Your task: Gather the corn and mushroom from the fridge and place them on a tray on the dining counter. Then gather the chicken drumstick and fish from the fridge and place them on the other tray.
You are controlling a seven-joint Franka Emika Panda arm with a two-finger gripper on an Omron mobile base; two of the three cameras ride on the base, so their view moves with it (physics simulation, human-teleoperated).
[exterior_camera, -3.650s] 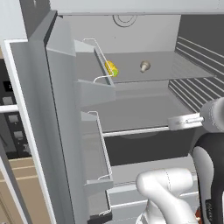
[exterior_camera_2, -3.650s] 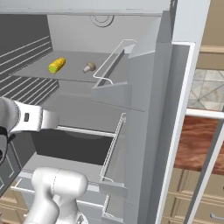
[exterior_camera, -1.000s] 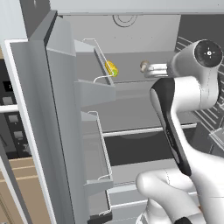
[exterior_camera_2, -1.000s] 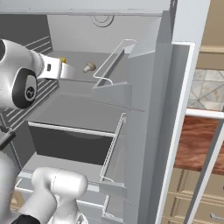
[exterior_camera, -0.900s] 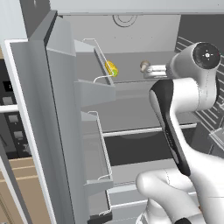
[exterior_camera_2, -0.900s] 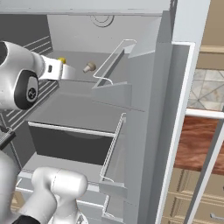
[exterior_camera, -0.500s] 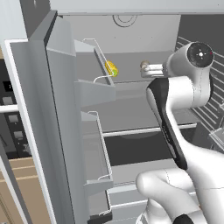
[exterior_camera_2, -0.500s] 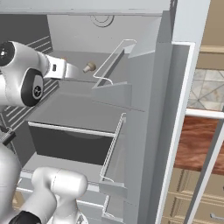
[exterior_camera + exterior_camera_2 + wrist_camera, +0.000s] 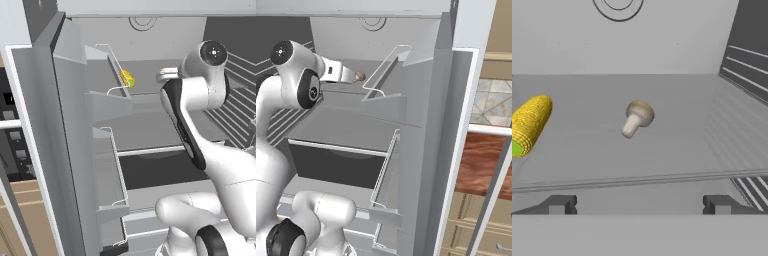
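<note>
Left base view: the open fridge door [image 9: 65, 150] with its wire-railed bins stands at left; the corn [image 9: 127, 78] lies on the upper shelf [image 9: 145, 107], and the white arm crosses in front of the shelf's right part.

Right base view: the mushroom [image 9: 359, 76] sits just beyond the claw [image 9: 348, 75].

Hand view: the claw [image 9: 639, 204] is spread wide, empty, the mushroom [image 9: 637, 118] ahead between its tips, the corn [image 9: 528, 125] at left. No writing readable.

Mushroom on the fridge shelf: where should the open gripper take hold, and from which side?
Probably the mushroom cap: it lies tipped over, pale stem pointing toward the camera, rounded cap behind. Come straight in from the fridge front with the gripper open, jaws either side of the cap.
</note>
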